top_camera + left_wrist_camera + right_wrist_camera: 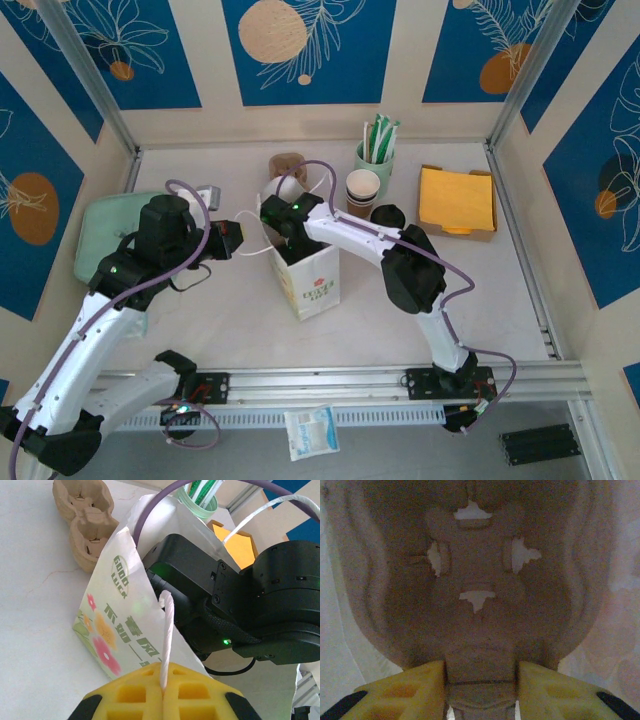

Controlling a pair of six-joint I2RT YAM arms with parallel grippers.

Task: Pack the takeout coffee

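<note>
The left hand [163, 697] is pinched closed on the paper bag's [107, 625] white handle [166, 630]. Inside the bag, the right hand [481, 680] straddles a pulp cup carrier [480, 580], its fingers partway apart; whether they grip it cannot be told. The takeout coffee [388, 214] stands on the counter [220, 310] right of centre, beside the stacked cups [362, 188]. Seating the carrier seems the step in hand. Next, the right hand must lift clear and take the coffee upright.

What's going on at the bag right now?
The left gripper is shut on the white handle of the paper bag standing mid-table. The right gripper is down inside the bag, straddling the narrow middle of a brown pulp cup carrier; whether it is actually gripping the carrier is unclear.
</note>
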